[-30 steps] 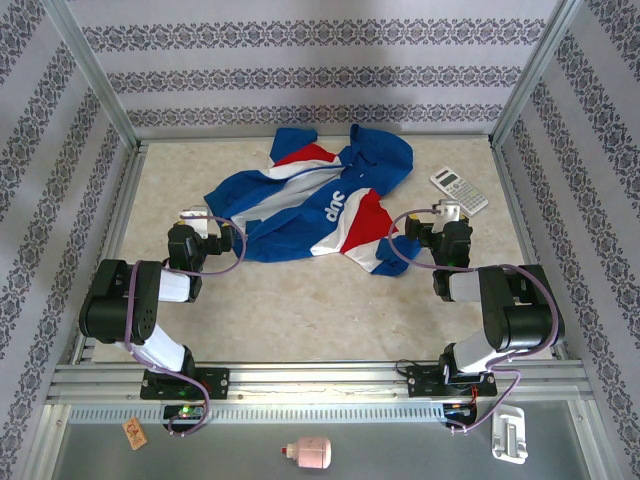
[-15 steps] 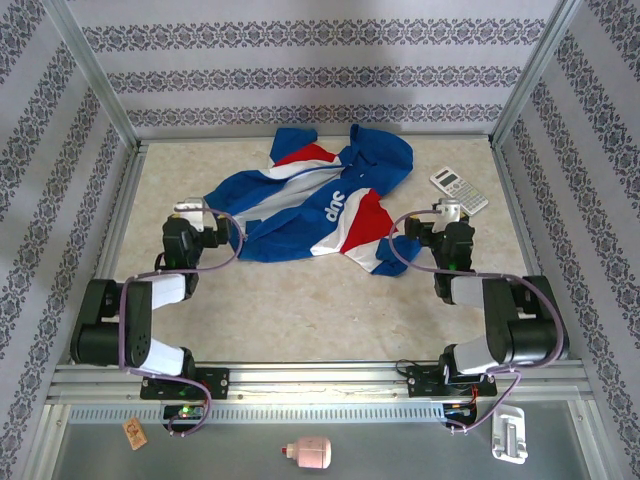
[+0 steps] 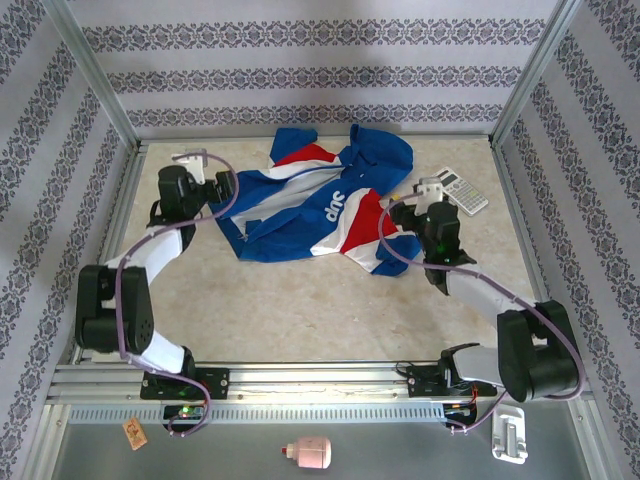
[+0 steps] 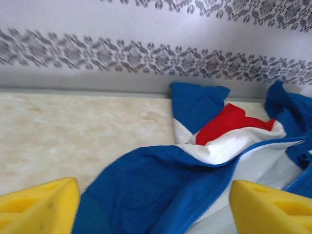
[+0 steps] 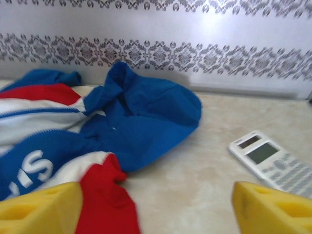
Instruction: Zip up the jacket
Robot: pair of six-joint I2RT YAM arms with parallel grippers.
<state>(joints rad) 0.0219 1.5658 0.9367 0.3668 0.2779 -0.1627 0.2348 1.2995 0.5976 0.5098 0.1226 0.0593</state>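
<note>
The blue jacket [image 3: 320, 200] with red and white chest panels and white lettering lies crumpled and unzipped at the middle back of the table. My left gripper [image 3: 210, 172] hangs open over its left sleeve edge; blue fabric [image 4: 146, 190] and a zipper edge lie between the yellow fingers [image 4: 39, 207]. My right gripper [image 3: 412, 200] is open at the jacket's right side, red panel [image 5: 105, 200] by its left finger, bare table between the pads. The hood [image 5: 146, 109] lies ahead of it.
A white calculator [image 3: 460, 190] rests on the table to the right of the jacket, close to my right gripper, and it shows again in the right wrist view as the calculator [image 5: 273, 161]. Patterned walls [image 3: 320, 70] close in the back and sides.
Both arms have stretched forward. The left gripper moved up and back to the jacket's left sleeve; the right gripper moved up toward the jacket's right edge. The jacket has barely shifted.
</note>
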